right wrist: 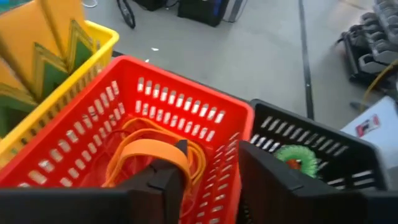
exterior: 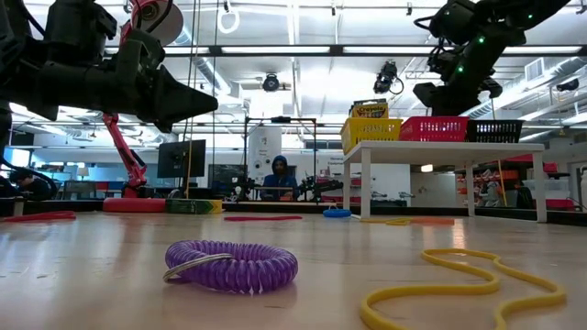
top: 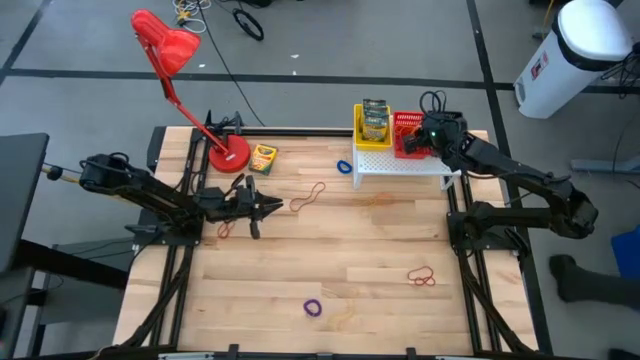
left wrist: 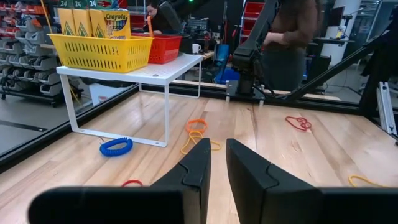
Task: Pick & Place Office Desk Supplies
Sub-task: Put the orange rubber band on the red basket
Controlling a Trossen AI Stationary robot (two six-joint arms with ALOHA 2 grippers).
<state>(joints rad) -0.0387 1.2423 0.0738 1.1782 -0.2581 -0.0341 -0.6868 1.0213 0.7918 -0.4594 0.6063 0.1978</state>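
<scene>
Wooden tabletop carries scattered rubber bands, judged light, limp, best pinched across one strand; right gripper, jaws parted, an orange band still on one finger, hangs over the red basket holding orange bands; left gripper, nearly closed, holds nothing.

Even overhead light is cast from ceiling tubes; glare is seen there in the low view. Shadows on the table are soft and faint. The purple coil is rendered sharp, the background softer. The red basket is slightly motion-blurred.
</scene>
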